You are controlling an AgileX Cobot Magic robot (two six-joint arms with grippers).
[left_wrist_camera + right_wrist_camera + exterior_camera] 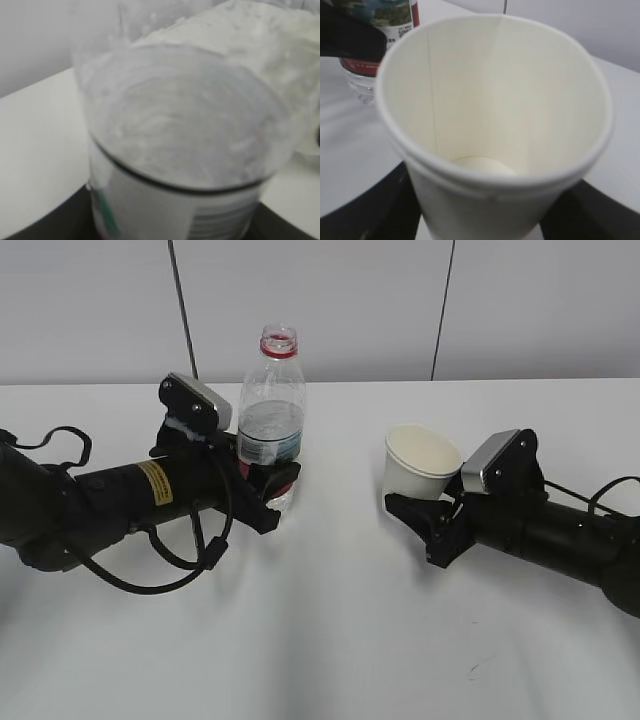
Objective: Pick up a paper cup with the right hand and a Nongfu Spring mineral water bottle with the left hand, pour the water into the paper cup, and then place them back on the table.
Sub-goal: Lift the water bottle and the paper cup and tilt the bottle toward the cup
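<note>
The clear Nongfu Spring bottle (271,400) stands upright and capless, with a red neck ring and water up to about its middle. My left gripper (265,485) is shut on it at the label, fingers on both sides. The bottle fills the blurred left wrist view (180,150). The cream-white paper cup (418,465) leans slightly, and my right gripper (425,515) is shut on its lower part. In the right wrist view the cup (495,100) looks empty, with black fingers (380,210) on either side. The bottle's label (375,30) shows behind it at the upper left.
The white table (330,640) stretches in front of both arms, with a small dark scuff near the front right. A grey panelled wall runs along the far edge. A black cable loops under the left arm (150,575).
</note>
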